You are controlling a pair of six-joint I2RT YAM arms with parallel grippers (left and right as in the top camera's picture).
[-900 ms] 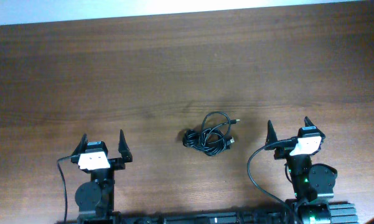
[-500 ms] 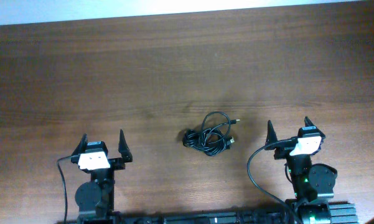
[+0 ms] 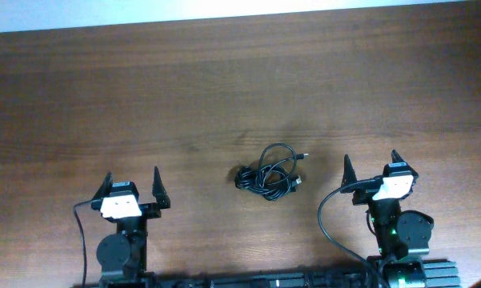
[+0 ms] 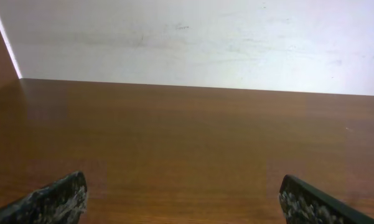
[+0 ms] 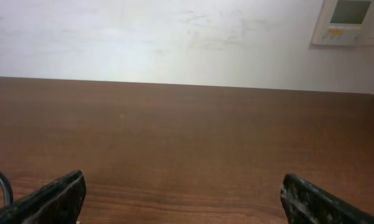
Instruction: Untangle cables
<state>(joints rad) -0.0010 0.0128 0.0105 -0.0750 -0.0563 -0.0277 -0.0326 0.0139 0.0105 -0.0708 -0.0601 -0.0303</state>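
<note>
Several thin black cables (image 3: pixel 269 171) bunched in one small knotted bundle on wooden tabletop (image 3: pixel 224 80). Left gripper (image 3: pixel 132 174) well apart from cables, on their left and nearer the arm bases, jaws spread wide, holding nothing. Right gripper (image 3: pixel 370 157) near cables on their right, not touching, jaws likewise wide, holding nothing.

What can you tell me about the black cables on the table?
The cables are thin, black, flexible cords bunched into one small tangle, tighter at its left, with looser loops to the right and two small plug ends poking out rightward. It lies flat on the brown wooden table, touched by nothing else.
</note>
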